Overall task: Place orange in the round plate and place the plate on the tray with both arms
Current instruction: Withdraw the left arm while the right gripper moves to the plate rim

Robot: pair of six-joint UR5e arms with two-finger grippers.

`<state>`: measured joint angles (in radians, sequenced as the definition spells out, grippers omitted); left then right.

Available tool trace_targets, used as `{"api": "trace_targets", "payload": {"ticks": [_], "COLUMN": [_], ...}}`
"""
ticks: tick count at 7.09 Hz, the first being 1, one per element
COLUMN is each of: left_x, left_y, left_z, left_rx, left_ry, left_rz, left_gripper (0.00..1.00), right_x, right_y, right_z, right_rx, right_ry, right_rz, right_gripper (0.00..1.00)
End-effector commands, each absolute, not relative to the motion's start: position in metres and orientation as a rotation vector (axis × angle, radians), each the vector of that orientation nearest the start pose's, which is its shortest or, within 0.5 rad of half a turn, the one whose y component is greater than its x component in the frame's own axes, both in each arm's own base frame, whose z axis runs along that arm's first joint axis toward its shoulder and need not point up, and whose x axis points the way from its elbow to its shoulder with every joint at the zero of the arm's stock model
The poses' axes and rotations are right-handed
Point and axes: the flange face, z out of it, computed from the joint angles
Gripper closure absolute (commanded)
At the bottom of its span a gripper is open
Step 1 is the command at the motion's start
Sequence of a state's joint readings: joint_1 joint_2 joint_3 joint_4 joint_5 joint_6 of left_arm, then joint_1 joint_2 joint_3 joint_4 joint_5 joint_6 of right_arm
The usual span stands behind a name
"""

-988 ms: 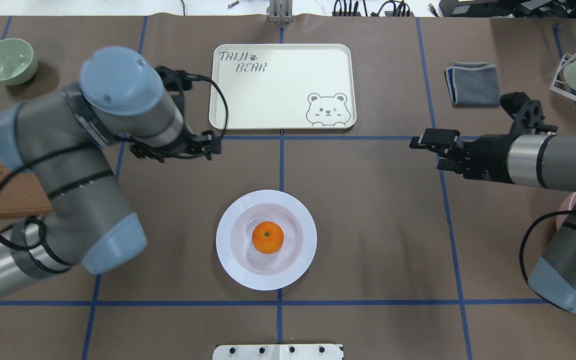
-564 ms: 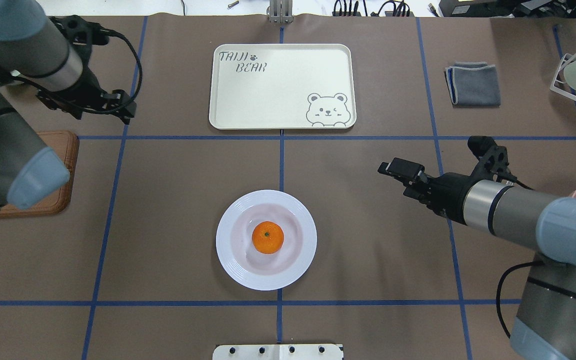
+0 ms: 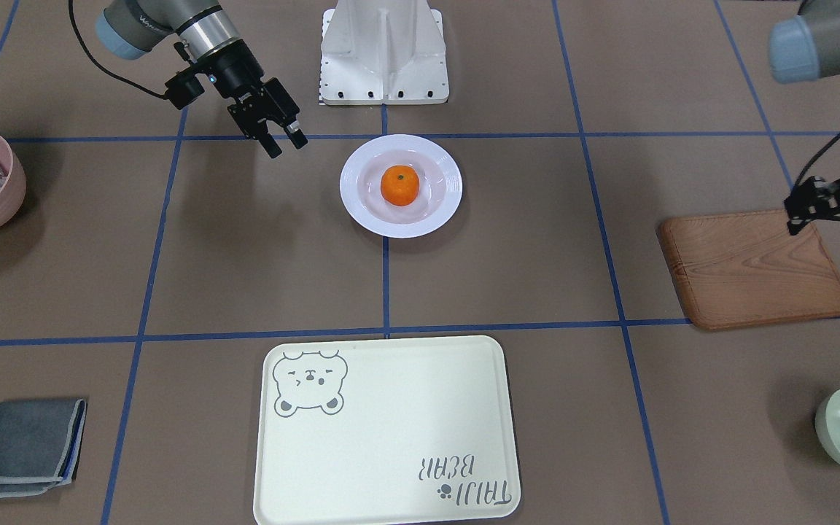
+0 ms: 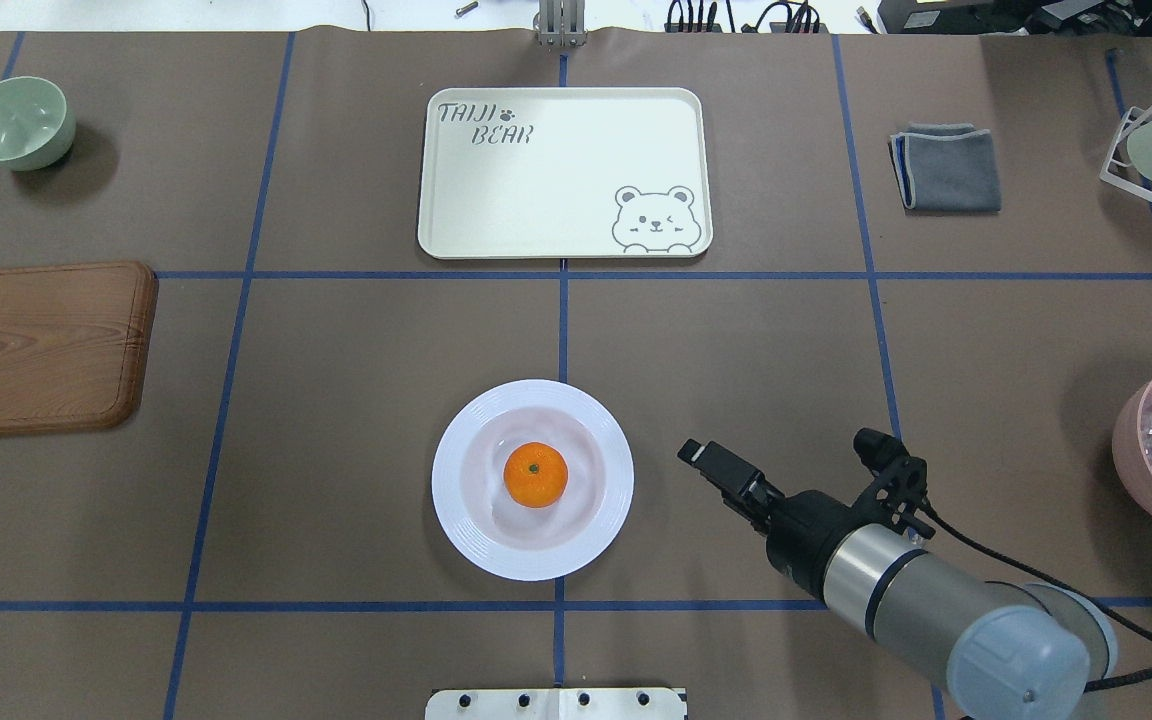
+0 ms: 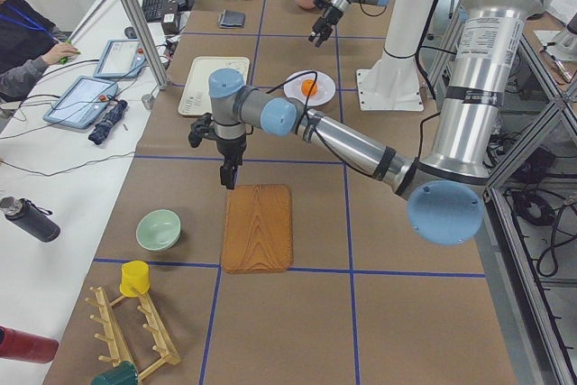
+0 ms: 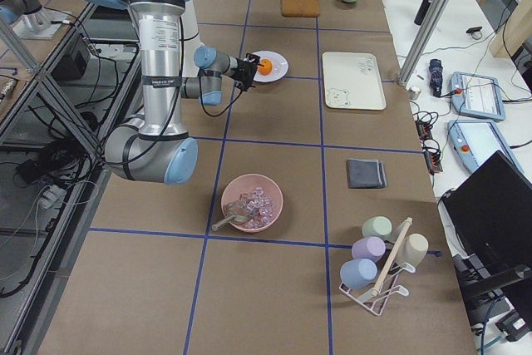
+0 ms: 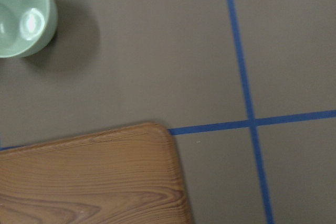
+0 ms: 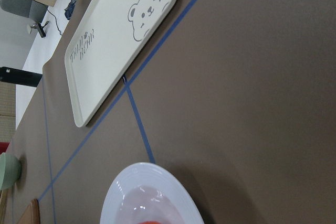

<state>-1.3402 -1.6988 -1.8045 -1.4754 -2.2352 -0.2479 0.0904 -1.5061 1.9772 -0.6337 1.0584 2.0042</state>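
Overhead: small bright-orange mandarin sits centred in the glossy white round deep plate. The plate is on the brown-covered table, well apart from the pale cream rectangular bear-print tray across a blue tape line. Black two-finger right gripper is near the plate's rim, pointing at it, not touching. Front-facing: right claw's jaws stand apart, nothing between them. Exterior left: left gripper points down over one end of the brown wooden board; can't tell whether it's spread or closed.
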Motion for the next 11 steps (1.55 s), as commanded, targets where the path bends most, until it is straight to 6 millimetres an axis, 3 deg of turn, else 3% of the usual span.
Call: {"api": "trace_targets", "payload": {"ticks": [1, 2, 4, 5, 6, 10, 11], "left_x": [-0.033, -0.050, -0.051, -0.051, -0.051, -0.070, -0.070], "left_y": [-0.502, -0.487, -0.481, -0.481, -0.480, -0.468, -0.467], "left_z": [0.572, 0.586, 0.593, 0.594, 0.598, 0.609, 0.610], "left_rx": [0.080, 0.074, 0.056, 0.053, 0.045, 0.038, 0.036], "left_ry": [0.801, 0.807, 0.819, 0.819, 0.818, 0.820, 0.820], "left_rz": [0.091, 0.067, 0.056, 0.055, 0.051, 0.003, 0.003], "left_gripper": [0.02, 0.02, 0.02, 0.02, 0.02, 0.02, 0.02], "right_x": [-0.493, -0.517, -0.536, -0.551, -0.564, -0.580, -0.585], "right_y": [-0.197, -0.196, -0.190, -0.191, -0.190, -0.192, -0.196], "right_z": [0.314, 0.320, 0.325, 0.304, 0.285, 0.303, 0.297], "right_rx": [0.106, 0.102, 0.123, 0.128, 0.135, 0.153, 0.155], "right_ry": [-1.502, -1.484, -1.412, -1.400, -1.390, -1.351, -1.357], "right_rz": [0.846, 0.851, 0.827, 0.825, 0.826, 0.824, 0.830], "right_gripper": [0.04, 0.04, 0.04, 0.08, 0.18, 0.28, 0.34]}}
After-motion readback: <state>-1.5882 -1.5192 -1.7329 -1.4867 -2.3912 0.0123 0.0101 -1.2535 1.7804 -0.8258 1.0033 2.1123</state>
